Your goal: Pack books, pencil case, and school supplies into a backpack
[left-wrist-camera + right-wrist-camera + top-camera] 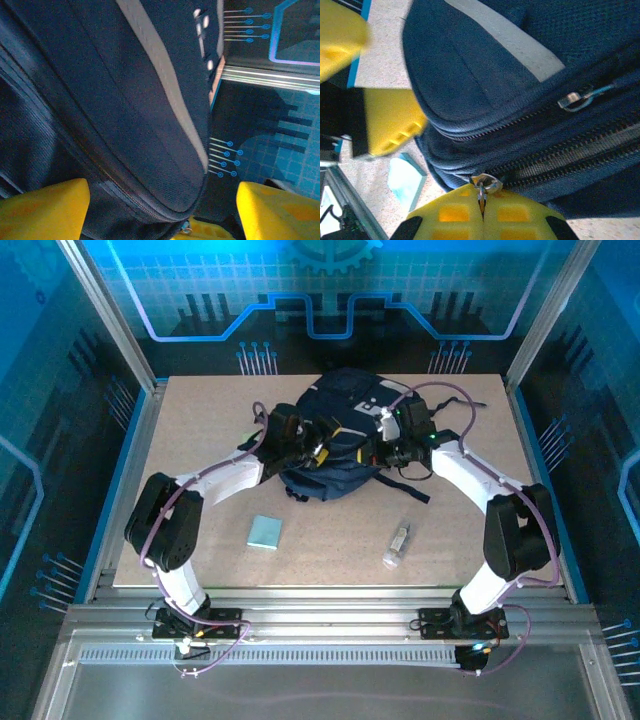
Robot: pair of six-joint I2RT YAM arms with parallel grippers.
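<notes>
The tan surface (200, 410) carries the dark navy backpack (345, 415) at its middle, towards the far side, with both arms reaching in to it from either flank. A light grey stripe (165, 85) runs along the bag's fabric. The left gripper (160, 214) sits at the backpack's left side with its yellow fingers (390, 122) standing wide apart and clamped on nothing; in the left wrist view, the rounded edge of the bag lies between them, and whether either finger touches the fabric cannot be told. The right gripper (481, 212) sits at the backpack's right side, its two yellow fingers pressed together and pinching a small metal zipper pull (485, 184) at the end of a zip line that runs across the bag's lower edge. A second zipper pull (576, 100) lies loose on a higher zip line, away from either gripper. On the bare surface in front of the backpack, well apart from it, a pale teal square pad (266, 532) lies flat on the left, and a small clear-white tube (398, 543) lies on the right, nearer the front edge, with open surface between the two.
</notes>
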